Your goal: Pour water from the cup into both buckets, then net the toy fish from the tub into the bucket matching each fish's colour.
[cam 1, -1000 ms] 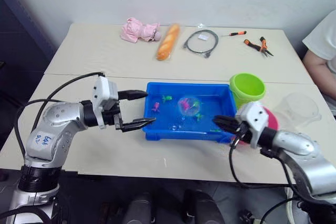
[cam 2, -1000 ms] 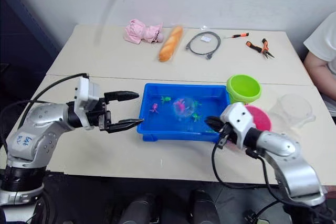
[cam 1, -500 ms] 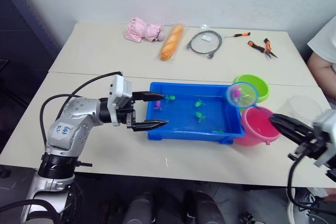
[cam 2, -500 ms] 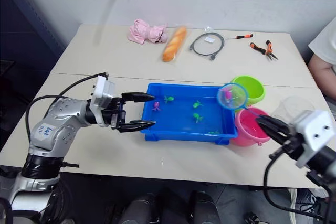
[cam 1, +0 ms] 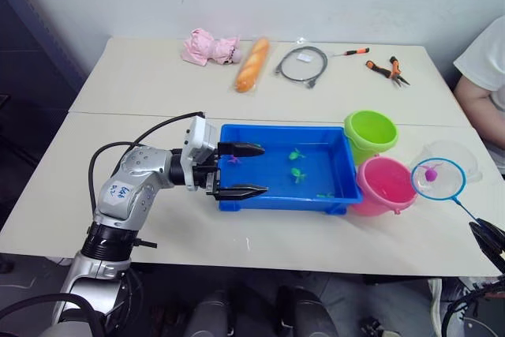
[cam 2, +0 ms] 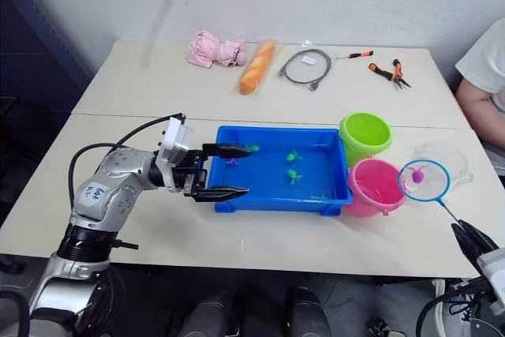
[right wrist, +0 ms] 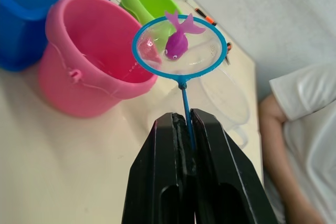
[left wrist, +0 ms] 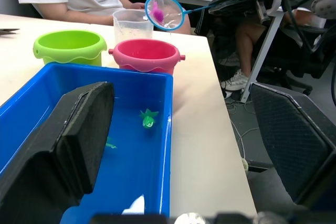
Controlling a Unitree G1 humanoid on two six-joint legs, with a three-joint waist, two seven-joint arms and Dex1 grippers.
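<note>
My right gripper (right wrist: 181,120) is shut on the thin handle of the blue-rimmed net (right wrist: 179,45), which holds one pink toy fish (right wrist: 177,41). The net (cam 1: 439,178) hangs just right of the pink bucket (cam 1: 384,185), in front of the clear cup (cam 1: 456,152). The green bucket (cam 1: 371,133) stands behind the pink one. Green fish (cam 1: 297,171) and a pink fish (cam 1: 234,160) lie in the blue tub (cam 1: 276,127). My left gripper (cam 1: 249,170) is open, one finger over the tub's left end and one outside its front wall.
A pink plush toy (cam 1: 209,45), a bread loaf (cam 1: 252,62), a grey coiled cable (cam 1: 301,62), a screwdriver (cam 1: 355,51) and pliers (cam 1: 390,69) lie on the far table. A person (cam 1: 483,69) sits at the right edge.
My right arm has lifted the net with the pink fish out of the tub and swung it right, past both buckets. The left gripper has edged right over the tub's end.
</note>
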